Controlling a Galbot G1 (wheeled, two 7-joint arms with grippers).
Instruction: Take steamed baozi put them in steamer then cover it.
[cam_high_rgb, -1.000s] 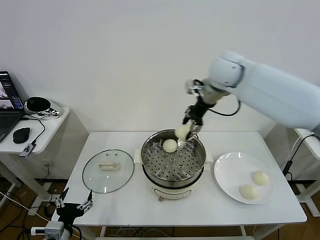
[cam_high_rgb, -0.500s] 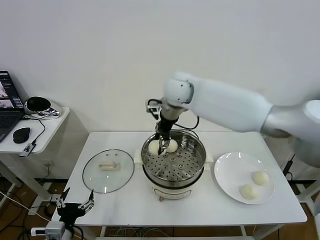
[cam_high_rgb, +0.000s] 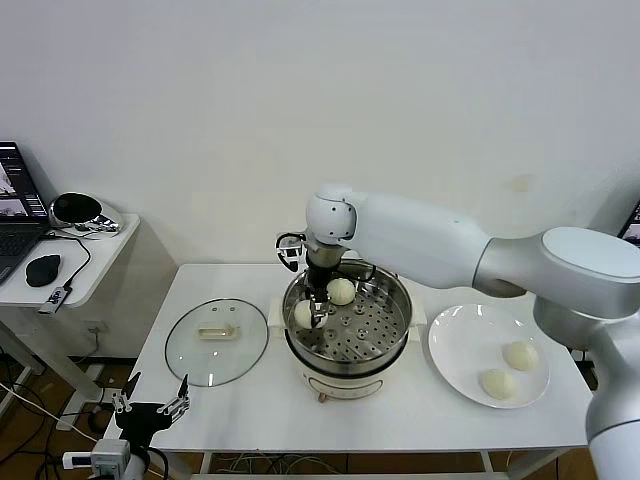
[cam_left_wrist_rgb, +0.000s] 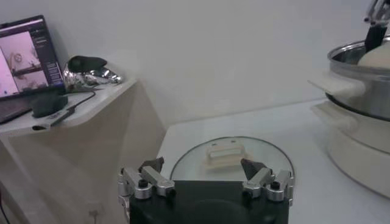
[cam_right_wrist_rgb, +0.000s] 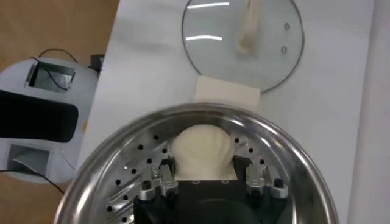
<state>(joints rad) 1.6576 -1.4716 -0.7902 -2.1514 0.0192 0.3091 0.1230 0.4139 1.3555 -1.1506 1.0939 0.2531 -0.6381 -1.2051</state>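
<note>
The task was about half done. One steamed baozi (cam_high_rgb: 341, 291) already lay on the perforated tray at the far side of the steamer (cam_high_rgb: 390, 345), and the right gripper (cam_high_rgb: 312, 314) was down inside the pot at its left side, its jaws closed on a second baozi (cam_high_rgb: 303, 313) that was at or just above the tray; I could not tell if it already rested there. In the right wrist view this bun (cam_right_wrist_rgb: 202, 151) sat between the two fingers. Two more baozi (cam_high_rgb: 520, 355) waited on the white plate (cam_high_rgb: 458, 340) at the right of the steamer, so two trips were left, and then the covering. The cover (cam_high_rgb: 216, 341) lay flat on the bench (cam_high_rgb: 400, 420) just beside the steamer on its left, handle up. The left gripper (cam_high_rgb: 150, 409) hung low at the front left edge of the bench, jaws wide and holding nothing. A side table with a laptop (cam_high_rgb: 12, 205) and a mouse (cam_high_rgb: 43, 269) stood well apart. Nothing blocked the way from plate to pot.
</note>
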